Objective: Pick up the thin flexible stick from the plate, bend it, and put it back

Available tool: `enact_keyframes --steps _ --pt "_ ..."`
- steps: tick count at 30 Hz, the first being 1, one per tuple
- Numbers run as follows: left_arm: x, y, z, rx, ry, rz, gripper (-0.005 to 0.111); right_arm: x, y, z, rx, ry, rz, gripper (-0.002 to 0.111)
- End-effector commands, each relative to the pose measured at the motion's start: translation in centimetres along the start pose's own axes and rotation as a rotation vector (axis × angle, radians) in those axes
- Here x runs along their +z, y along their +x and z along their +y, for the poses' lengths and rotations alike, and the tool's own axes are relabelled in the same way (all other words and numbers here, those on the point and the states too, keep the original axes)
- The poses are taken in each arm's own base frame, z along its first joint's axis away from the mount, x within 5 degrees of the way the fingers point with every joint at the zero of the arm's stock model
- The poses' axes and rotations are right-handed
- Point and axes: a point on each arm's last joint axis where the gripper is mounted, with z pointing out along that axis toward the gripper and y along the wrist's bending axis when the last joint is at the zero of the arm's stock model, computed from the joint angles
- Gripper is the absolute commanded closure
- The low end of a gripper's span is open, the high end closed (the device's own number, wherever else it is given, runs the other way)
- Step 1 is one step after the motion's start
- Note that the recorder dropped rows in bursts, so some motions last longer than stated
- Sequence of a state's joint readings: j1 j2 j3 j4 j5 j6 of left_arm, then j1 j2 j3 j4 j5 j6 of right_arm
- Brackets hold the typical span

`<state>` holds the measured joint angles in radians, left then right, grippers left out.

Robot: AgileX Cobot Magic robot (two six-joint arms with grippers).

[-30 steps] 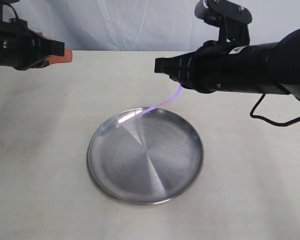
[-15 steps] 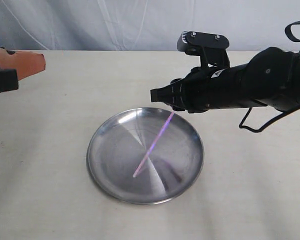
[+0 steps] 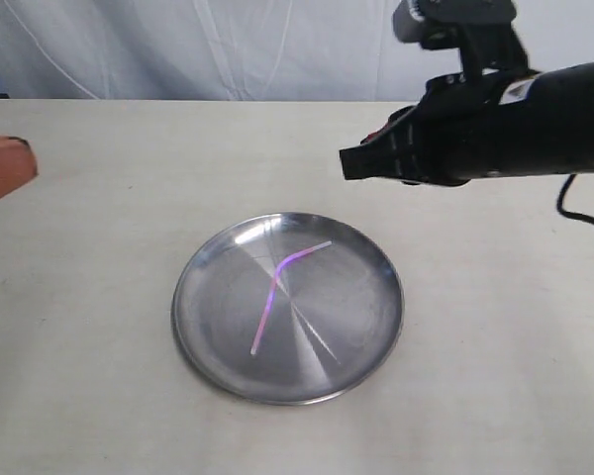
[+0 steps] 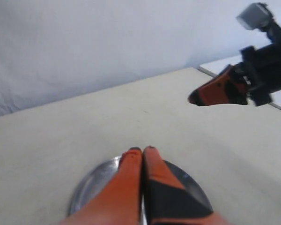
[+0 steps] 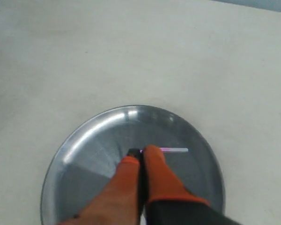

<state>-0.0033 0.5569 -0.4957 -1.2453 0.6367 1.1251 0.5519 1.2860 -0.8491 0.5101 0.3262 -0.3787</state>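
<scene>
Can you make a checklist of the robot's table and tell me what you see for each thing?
Surface: beige table.
Job's things: stick lies bent in the plate, and neither gripper touches it.
Clutter: nothing seen.
Grippers: left gripper is off to the left side, jaws shut, empty. Right gripper is raised beyond the plate, jaws shut, empty.
Cables: a black cable hangs under the right arm.
Surroundings: pale cloth backdrop behind the table.
</scene>
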Motion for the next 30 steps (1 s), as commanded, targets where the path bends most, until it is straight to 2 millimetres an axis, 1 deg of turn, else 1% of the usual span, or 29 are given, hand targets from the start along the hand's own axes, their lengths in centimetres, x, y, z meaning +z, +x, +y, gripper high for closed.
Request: enact_keyframes --steps 1,3,4,9,12,18,20,21,23,24,26,28,30 --pt "-1.6 0.4 0.1 0.025 -0.118 -0.11 0.107 -5.7 -0.4 1.3 -0.067 -0.047 -0.046 0.108" --pt "-1.9 0.5 0.1 0.001 -0.135 -0.131 0.107 -7.6 -0.4 1.7 -0.082 -0.062 -0.068 0.108" --pt "-1.9 0.6 0.0 -0.044 -0.116 -0.127 0.107 -8.4 -0.5 1.8 -0.087 -0.065 -0.095 0.108" --pt "-1.8 0.8 -0.3 -0.051 -0.082 -0.102 0.107 -11.4 -0.6 2.4 -0.107 -0.073 -0.193 0.108" --pt "-1.8 0.8 -0.3 -0.051 -0.084 -0.103 0.107 -12.6 -0.6 2.6 -0.114 -0.076 -0.231 0.108" --pt "-1.8 0.8 -0.3 -0.051 -0.084 -0.103 0.107 -13.5 -0.5 2.7 -0.121 -0.08 -0.26 0.108" --pt "-1.8 0.8 -0.3 -0.051 -0.081 -0.102 0.107 -15.2 -0.5 2.4 -0.153 -0.033 -0.334 0.108" --pt "-1.8 0.8 -0.3 -0.051 -0.081 -0.102 0.107 -16.5 -0.3 2.0 -0.147 0.004 -0.37 0.108" --pt "-1.8 0.8 -0.2 -0.048 -0.092 -0.105 0.107 -18.1 0.8 1.2 -0.109 0.079 -0.402 0.108" --pt "-1.8 0.7 -0.2 -0.048 -0.095 -0.107 0.107 -19.1 1.9 0.8 -0.081 0.128 -0.428 0.108" --pt "-1.8 0.7 -0.2 -0.048 -0.095 -0.107 0.107 -20.1 4.0 -0.1 -0.02 0.253 -0.479 0.108" --pt "-1.8 0.7 -0.2 -0.048 -0.095 -0.107 0.107 -20.6 6.1 -0.5 0.022 0.366 -0.518 0.108" --pt "-1.8 0.7 -0.2 -0.048 -0.095 -0.107 0.107 -20.7 8.2 -0.7 0.05 0.458 -0.542 0.108"
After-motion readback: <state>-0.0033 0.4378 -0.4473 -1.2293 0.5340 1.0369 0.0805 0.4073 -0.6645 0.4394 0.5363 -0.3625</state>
